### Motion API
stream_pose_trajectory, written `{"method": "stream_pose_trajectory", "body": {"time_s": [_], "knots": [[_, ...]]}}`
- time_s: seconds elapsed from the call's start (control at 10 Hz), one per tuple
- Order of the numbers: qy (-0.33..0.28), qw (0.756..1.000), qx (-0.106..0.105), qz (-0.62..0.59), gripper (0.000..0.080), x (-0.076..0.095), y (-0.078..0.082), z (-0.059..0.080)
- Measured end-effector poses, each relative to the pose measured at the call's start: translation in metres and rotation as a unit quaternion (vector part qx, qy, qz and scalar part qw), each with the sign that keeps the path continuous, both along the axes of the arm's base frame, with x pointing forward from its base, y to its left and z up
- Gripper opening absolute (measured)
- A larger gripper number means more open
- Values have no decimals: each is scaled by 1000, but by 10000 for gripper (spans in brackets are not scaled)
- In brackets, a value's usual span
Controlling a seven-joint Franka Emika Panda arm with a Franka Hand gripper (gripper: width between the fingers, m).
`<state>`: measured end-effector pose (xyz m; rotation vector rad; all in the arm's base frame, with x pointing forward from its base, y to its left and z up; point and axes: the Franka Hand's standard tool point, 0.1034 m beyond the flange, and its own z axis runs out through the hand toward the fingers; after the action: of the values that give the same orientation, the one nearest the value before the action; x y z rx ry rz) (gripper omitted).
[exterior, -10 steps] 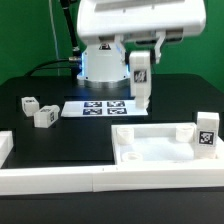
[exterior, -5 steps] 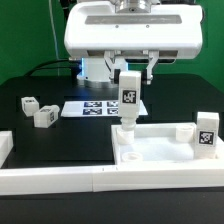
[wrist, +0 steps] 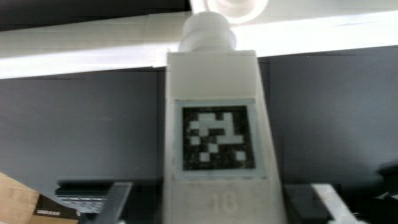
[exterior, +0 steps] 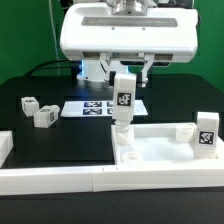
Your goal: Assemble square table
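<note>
- Gripping a white leg with the jaws, closed on it from both sides.
- In the wrist view, a dark finger pressed on each side of that leg, low down in the picture.
- Holding the leg straight up, with its black-and-white tag facing the exterior view.
- Another tag big and a bit blurry in the wrist view, in the middle of the leg's flat face.
- Bottom end of the leg right at the corner of the square panel on the exterior view's left; cannot tell if touching it or just above it.
- Panel flat on the black table, toward the exterior view's right, raised rim all around.
- A second leg standing up at the panel's side on the exterior view's right, tag facing out.
- One loose leg and another loose leg lying on the table at the exterior view's left, just beside each other, well apart from the panel.
- The marker board flat on the table behind the held leg, between the loose legs and the panel.
- A long white border bar along the front edge of the table.
</note>
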<state>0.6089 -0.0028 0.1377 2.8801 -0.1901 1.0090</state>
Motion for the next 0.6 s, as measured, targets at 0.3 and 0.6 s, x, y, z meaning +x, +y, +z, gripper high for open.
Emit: {"method": "stream_pose_trajectory", "body": {"time_s": [0.3,0.6], "knots": [[2,1000,0,4,291,4,1,-6],[19,1000,2,4,291,2,15,-36]]}}
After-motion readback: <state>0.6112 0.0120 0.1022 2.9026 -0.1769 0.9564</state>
